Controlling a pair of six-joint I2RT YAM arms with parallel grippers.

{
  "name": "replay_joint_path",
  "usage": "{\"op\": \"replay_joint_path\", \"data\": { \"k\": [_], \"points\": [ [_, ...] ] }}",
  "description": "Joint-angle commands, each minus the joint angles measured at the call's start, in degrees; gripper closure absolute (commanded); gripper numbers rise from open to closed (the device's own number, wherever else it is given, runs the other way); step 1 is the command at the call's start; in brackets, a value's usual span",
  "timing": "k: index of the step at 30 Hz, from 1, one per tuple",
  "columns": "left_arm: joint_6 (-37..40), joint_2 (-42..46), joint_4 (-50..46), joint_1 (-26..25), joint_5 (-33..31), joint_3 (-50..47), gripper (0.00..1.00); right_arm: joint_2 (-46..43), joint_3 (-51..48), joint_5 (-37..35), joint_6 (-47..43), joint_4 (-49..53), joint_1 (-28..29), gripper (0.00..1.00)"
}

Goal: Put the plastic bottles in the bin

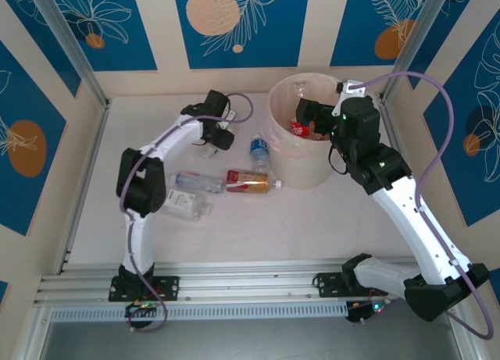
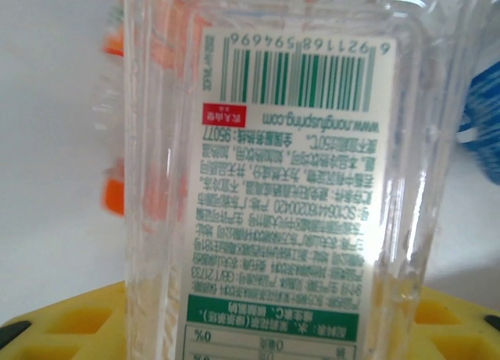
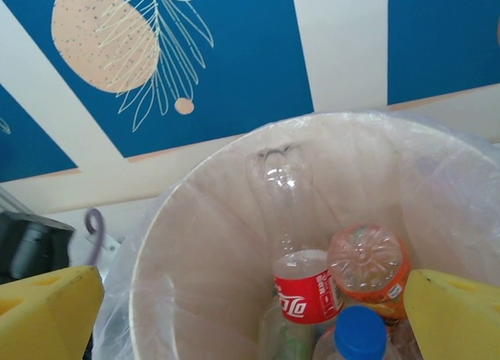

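There's the left gripper [image 1: 212, 137] at the far side of the table [image 1: 258, 227], yellow fingers [image 2: 62, 329] pinching a clear green-labelled bottle [image 2: 297, 180]. The right gripper [image 1: 307, 112] hangs over the bin [image 1: 301, 171], spread wide and empty. A red-labelled bottle [image 3: 306, 296] lies inside. 4 more bottles [image 1: 251, 180] sit just left of the bin.

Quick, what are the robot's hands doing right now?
Left gripper: closed on a clear bottle.
Right gripper: open, empty, above the bin.
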State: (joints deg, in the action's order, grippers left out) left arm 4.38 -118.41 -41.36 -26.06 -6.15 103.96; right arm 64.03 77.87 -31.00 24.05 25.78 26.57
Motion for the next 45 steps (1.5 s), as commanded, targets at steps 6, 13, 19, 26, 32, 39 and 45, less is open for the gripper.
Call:
{"op": "replay_joint_path", "data": {
  "k": [6, 13, 19, 26, 32, 39, 45],
  "points": [
    [-3.2, 21.8, 12.4, -0.5, -1.7, -14.7, 0.66, 1.4, 2.2, 12.8, 4.2, 1.3, 0.2, 0.01],
    [-5.1, 35.1, 21.8, -0.6, 10.2, -22.6, 0.65, 5.5, 4.9, 25.0, 6.7, 0.7, 0.1, 0.01],
    [-5.6, 39.7, 26.4, -1.7, 19.4, -24.4, 0.63, 10.4, 8.1, 35.3, 8.4, -1.4, 0.1, 0.02],
    [-4.9, 39.8, 28.4, -4.6, 23.1, -23.8, 0.63, 15.2, 14.0, 41.8, 7.2, -2.5, 2.2, 0.03],
    [-3.7, 38.4, 28.6, -7.3, 24.4, -22.2, 0.63, 19.3, 18.6, 41.8, 6.5, -1.4, 3.9, 0.02],
    [-2.4, 38.1, 29.5, -9.7, 24.6, -21.0, 0.63, 22.9, 21.9, 40.4, 6.8, 0.7, 4.3, 0.10],
    [-2.0, 38.8, 30.6, -10.9, 24.6, -20.9, 0.63, 24.0, 21.7, 40.3, 7.4, 0.8, 4.4, 0.22]
  ]
}}
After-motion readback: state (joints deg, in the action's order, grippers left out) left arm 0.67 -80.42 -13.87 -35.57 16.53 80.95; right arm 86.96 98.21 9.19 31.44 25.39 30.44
